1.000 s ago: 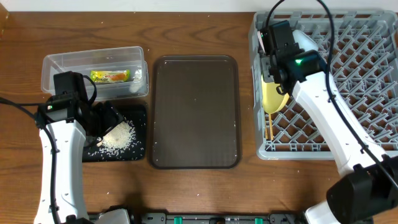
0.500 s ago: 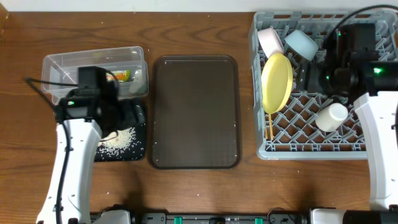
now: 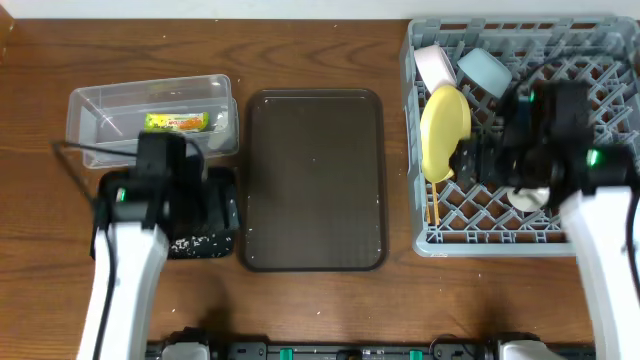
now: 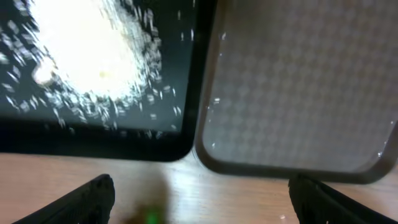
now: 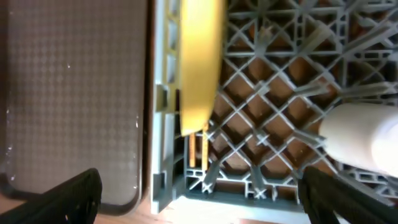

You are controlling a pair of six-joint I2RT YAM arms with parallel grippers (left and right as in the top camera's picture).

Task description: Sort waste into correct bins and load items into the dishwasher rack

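Rice scraps heap grainy on the glossy black tray; left gripper and right gripper gape empty

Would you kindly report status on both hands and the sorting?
Left hand open, empty; right hand open, empty. Wrapper in clear tub, rice on black tray. Yellow plate in rack. Nothing blocking.

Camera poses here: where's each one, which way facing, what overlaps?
Overhead: fixed above the table, facing straight down; left arm and right arm show.
Left wrist: on the left arm, looking down at rice in the black tray; own fingertips at the bottom.
Right wrist: on the right arm, looking down at the yellow plate, cup and rack; own fingertips at the bottom.
Shared: the brown tray shows in all three.
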